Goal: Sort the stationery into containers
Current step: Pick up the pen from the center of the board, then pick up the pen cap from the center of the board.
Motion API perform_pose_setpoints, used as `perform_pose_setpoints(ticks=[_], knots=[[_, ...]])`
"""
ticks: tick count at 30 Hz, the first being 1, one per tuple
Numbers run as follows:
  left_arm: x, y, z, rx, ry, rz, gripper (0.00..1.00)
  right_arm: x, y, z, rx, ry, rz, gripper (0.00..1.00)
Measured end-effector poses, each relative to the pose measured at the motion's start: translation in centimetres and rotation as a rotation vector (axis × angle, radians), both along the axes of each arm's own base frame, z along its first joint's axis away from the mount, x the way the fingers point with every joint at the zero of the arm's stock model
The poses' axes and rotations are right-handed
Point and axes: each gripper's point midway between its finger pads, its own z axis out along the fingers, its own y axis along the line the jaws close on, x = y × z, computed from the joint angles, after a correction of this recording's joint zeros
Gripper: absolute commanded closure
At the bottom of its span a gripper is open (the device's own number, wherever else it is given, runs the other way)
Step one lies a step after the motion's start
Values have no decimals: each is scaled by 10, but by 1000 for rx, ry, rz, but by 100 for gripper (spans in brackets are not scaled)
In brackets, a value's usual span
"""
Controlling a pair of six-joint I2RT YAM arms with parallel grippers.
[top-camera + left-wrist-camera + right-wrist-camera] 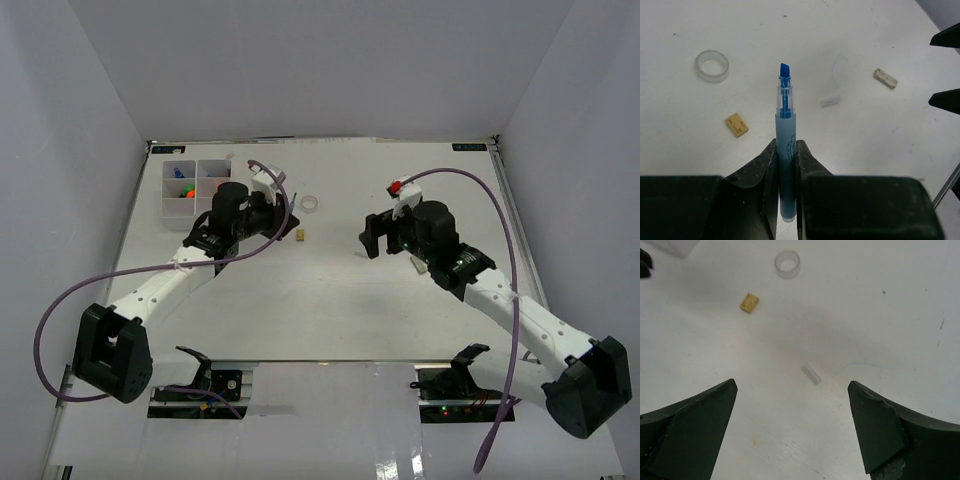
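Note:
My left gripper (pixel 785 145) is shut on a blue highlighter (pixel 785 125) with its blue tip bare, held above the table. It is to the right of the translucent organiser tray (pixel 196 181) in the top view (pixel 272 212). A clear tape ring (pixel 712 65) and a brass clip (pixel 736 124) lie on the table ahead of it. My right gripper (pixel 792 390) is open and empty above a small clear piece (pixel 811 374). The tape ring (pixel 787 264) and the clip (pixel 749 303) lie beyond it.
The tray's left compartments hold green, orange and blue items (pixel 182 188). A small off-white block (pixel 885 78) lies near the right gripper's fingers (pixel 945 100). White walls enclose the table (pixel 330 300) on three sides. Purple cables loop off both arms.

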Motion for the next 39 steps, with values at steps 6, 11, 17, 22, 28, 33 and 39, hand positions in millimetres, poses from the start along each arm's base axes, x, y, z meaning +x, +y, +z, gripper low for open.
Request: perform_pose_setpoints(ticks=[6,11,17,22,28,33,39], knots=[[-7,23,-3,42,-11,55,100,18,8,-59,-274,182,79,6],[-8,31,-5,85,-27,71,100,26,12,-105,-443,288,171,19],[-5,41,-11,139,-34,100,100,32,19,-142,-565,385,290,35],[-4,46,-15,166,-33,121,100,50,32,-148,-609,391,347,45],[-4,51,-11,177,-47,142,100,57,35,-161,-658,417,385,50],[-3,53,-8,178,-60,149,100,49,29,-177,-698,472,416,53],[-3,53,-8,182,-62,150,100,44,26,-188,-718,516,430,58]])
